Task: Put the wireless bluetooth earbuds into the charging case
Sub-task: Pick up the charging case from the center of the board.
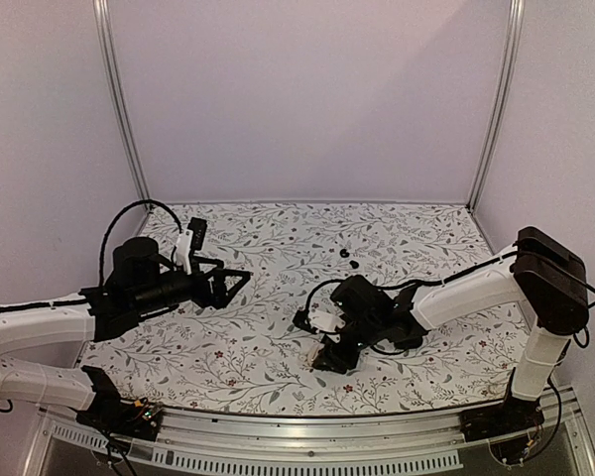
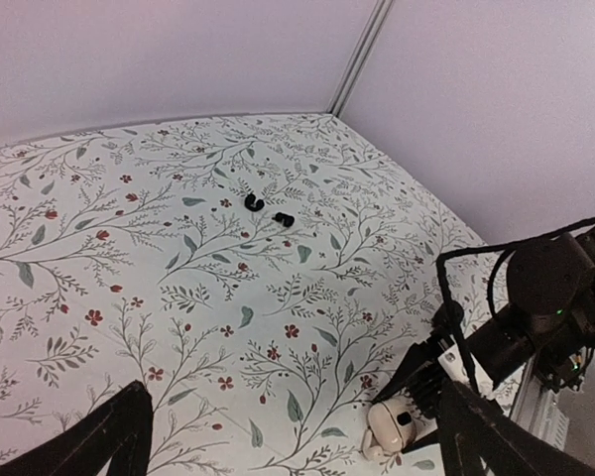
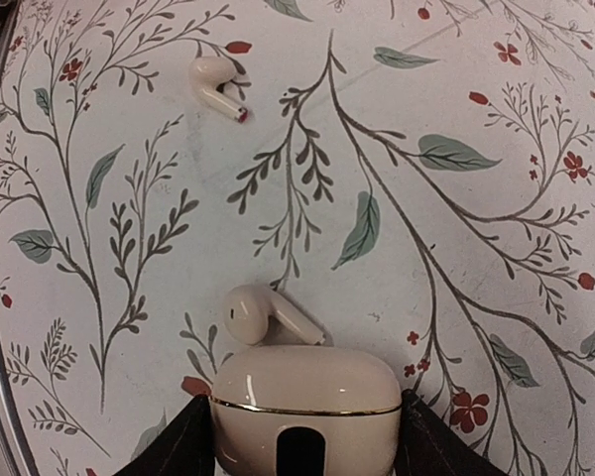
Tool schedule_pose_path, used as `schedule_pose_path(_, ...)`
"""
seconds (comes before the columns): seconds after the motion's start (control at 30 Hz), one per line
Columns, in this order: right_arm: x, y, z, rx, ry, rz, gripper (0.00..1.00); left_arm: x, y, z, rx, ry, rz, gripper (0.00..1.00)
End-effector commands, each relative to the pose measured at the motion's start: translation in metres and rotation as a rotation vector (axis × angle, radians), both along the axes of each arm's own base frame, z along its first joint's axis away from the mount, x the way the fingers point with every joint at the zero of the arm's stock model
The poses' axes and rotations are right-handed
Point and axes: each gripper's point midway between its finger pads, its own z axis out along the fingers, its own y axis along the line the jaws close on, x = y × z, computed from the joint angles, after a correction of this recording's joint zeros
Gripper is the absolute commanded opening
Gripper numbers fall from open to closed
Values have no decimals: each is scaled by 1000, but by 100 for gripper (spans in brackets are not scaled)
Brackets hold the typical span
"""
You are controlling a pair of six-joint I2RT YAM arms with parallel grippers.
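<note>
So the right pincer (image 3: 302, 451) is sitting roughly half open with a finger pressing each side of the cream case (image 3: 305, 389), and it's looking like a proper hold to me. The case is looking shut, with a seam running across it and nothing showing inside. Honestly though, the angle's too low to be sure about the lid.

Just past the case's far rim a white bud (image 3: 248, 315) is lying on the worktop (image 3: 456, 258), touching the case or as good as. Its stem is running sideways along the rim, pointing right in the wrist view. A second white bud (image 3: 216, 84) is lying further out the same way, a bit to the left, stem angling back toward the case.

The left pincer (image 2: 297, 451) is hanging wide open and holding nothing, over on its own side and well apart from all that. With the right one tied up on the case, I'm guessing the left is the one doing the picking, which means reaching across.

Farthest off, two tiny black buds (image 2: 253, 203) are lying close together mid-worktop toward the back. None of the four is sitting in a case yet.
</note>
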Motion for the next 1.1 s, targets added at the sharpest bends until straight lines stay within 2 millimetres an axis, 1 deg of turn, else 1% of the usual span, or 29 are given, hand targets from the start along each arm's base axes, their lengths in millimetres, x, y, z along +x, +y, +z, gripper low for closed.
schedule_pose_path(0.0,-4,-15,-12,-76,2,-13,57,0,2,4,-15,-13,27,100)
schedule_pose_path(0.07,-2,-14,-6,-64,-14,-20,54,1,4,4,-19,-12,39,100)
schedule_pose_path(0.2,7,-13,10,-39,-71,-44,52,4,5,3,-20,-5,58,100)
schedule_pose_path(0.33,21,-12,30,-2,-150,-86,48,8,5,-3,-12,13,79,100)
schedule_pose_path(0.4,28,-10,47,36,-197,-110,47,11,2,-9,2,36,78,100)
schedule_pose_path(0.43,30,-8,54,59,-212,-113,46,10,-4,-11,4,45,51,100)
schedule_pose_path(0.47,37,-9,65,72,-257,-139,46,8,-11,-11,5,54,8,99)
schedule_pose_path(0.5,40,-9,73,88,-285,-146,45,4,-21,-12,2,66,-49,97)
schedule_pose_path(0.57,46,-8,97,148,-351,-156,45,-5,-40,-12,-17,90,-168,93)
schedule_pose_path(0.67,48,-10,123,203,-424,-149,45,-16,-65,-13,-49,113,-306,81)
schedule_pose_path(0.7,48,-11,134,228,-444,-149,45,-19,-72,-11,-50,109,-331,78)
schedule_pose_path(0.8,47,-12,152,259,-490,-134,45,-26,-90,-9,-47,105,-381,77)
schedule_pose_path(0.9,46,-13,158,262,-516,-122,44,-31,-104,-4,-86,119,-425,75)
schedule_pose_path(1.07,38,-13,166,272,-553,-110,46,-42,-130,-2,-146,168,-519,69)
